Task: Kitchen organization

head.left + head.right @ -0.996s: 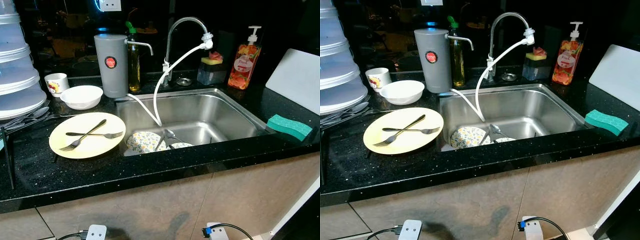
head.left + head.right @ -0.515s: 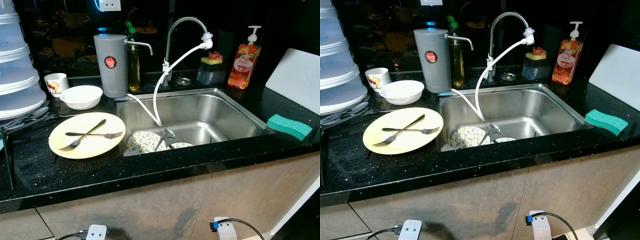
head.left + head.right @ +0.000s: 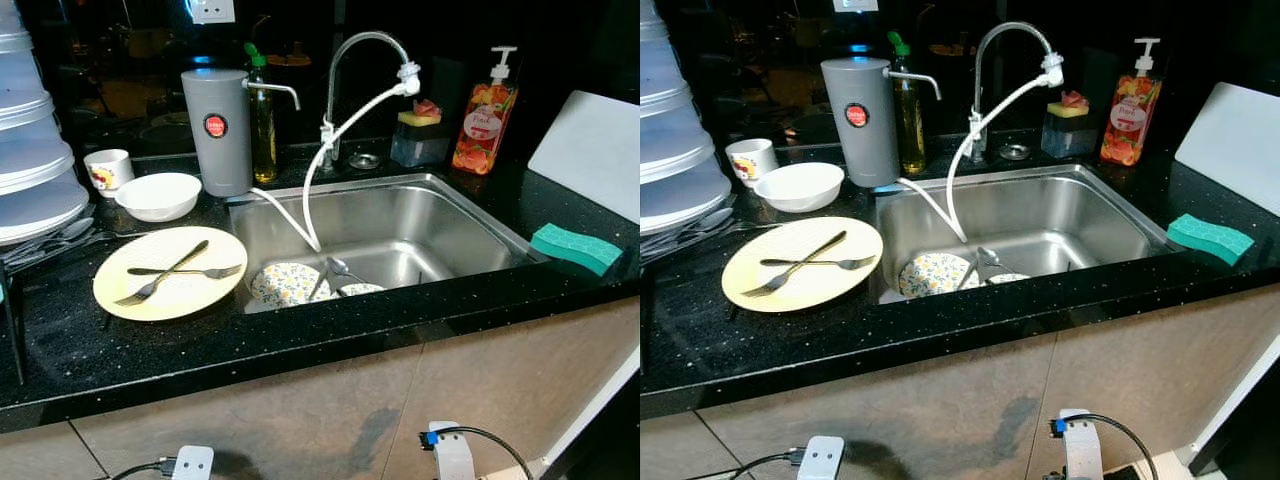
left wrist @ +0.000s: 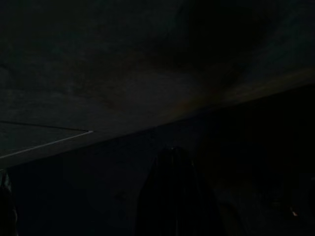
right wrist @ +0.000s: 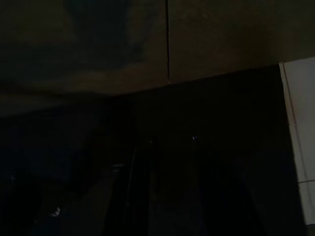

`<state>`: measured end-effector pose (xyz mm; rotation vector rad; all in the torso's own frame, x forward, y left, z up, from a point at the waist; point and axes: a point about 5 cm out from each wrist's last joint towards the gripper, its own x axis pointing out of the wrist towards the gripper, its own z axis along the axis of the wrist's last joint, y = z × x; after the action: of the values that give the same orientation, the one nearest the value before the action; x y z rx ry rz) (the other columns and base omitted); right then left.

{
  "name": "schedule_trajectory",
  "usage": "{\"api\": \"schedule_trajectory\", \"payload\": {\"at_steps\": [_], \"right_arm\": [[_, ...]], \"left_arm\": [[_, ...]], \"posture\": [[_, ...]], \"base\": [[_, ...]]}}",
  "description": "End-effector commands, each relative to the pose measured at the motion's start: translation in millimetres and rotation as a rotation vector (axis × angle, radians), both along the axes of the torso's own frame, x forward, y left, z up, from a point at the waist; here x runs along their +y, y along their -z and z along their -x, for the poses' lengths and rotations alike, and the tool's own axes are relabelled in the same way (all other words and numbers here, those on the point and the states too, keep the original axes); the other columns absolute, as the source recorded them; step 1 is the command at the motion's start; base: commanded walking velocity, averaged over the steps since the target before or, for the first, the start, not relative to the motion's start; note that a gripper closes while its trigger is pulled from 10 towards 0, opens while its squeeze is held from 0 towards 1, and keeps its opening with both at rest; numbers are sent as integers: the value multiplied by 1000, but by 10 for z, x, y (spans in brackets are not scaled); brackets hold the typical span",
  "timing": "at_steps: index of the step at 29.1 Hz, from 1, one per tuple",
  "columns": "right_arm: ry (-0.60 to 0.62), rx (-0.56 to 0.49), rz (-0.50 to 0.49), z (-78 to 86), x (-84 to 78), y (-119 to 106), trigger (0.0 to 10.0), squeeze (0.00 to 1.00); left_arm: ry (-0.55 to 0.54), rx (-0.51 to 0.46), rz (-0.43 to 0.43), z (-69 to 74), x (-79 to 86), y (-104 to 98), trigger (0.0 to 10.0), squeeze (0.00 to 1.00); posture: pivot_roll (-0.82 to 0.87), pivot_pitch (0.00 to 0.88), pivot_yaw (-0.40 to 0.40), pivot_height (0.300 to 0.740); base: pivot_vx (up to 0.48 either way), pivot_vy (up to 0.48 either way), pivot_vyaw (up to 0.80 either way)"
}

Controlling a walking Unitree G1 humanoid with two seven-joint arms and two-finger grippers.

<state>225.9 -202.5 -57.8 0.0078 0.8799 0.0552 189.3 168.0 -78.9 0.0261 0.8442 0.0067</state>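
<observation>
Dishes are spread along a black speckled bench (image 3: 300, 340) with a steel sink (image 3: 470, 215) set in the middle. Far left there's a stack of white plastic containers (image 3: 30, 150) with cutlery poking out underneath, then a small printed cup (image 3: 105, 168) and a white bowl (image 3: 158, 194) just beside it. In front of the bowl sits a pale yellow plate (image 3: 200, 295) with two forks (image 3: 165, 271) crossed on it. Behind that, a grey water filter (image 3: 212, 130) and an oil bottle (image 3: 263, 120) stand next to the tap (image 3: 350, 60), with a white hose (image 3: 330, 150) hanging into the sink. Down in the basin: a floral plate (image 3: 285, 283) and a spoon (image 3: 335, 268). On the right, an orange soap dispenser (image 3: 482, 115), a green sponge (image 3: 575, 248) and a white board (image 3: 590, 150). Left hand (image 4: 172, 196) and right hand (image 5: 167, 196) hang low in the dark by the cabinet front, so can't tell whether the fingers are spread or closed.
</observation>
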Motion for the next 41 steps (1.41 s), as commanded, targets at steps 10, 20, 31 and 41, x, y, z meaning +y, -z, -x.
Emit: {"api": "schedule_trajectory", "payload": {"at_steps": [10,20,31,41], "right_arm": [[12,-84,-80,-121,-2,-99,10000,0],[-30,-102,-146,-133,193,-88,10000,0],[-136,-238,-126,-193,193,-200,10000,0],[-57,-533,-154,-280,71,-568,10000,0]], "left_arm": [[-54,-41,-14,-6,92,-25,10000,0],[56,-147,-4,76,83,-68,10000,0],[10,-337,-42,291,357,-293,10000,0],[156,-642,-50,226,236,-955,10000,0]], "posture": [[-27,0,-12,740],[12,0,-44,740],[47,0,-75,740],[71,0,-87,740]], "base": [[0,0,0],[0,0,0],[0,0,0],[0,0,0]]}}
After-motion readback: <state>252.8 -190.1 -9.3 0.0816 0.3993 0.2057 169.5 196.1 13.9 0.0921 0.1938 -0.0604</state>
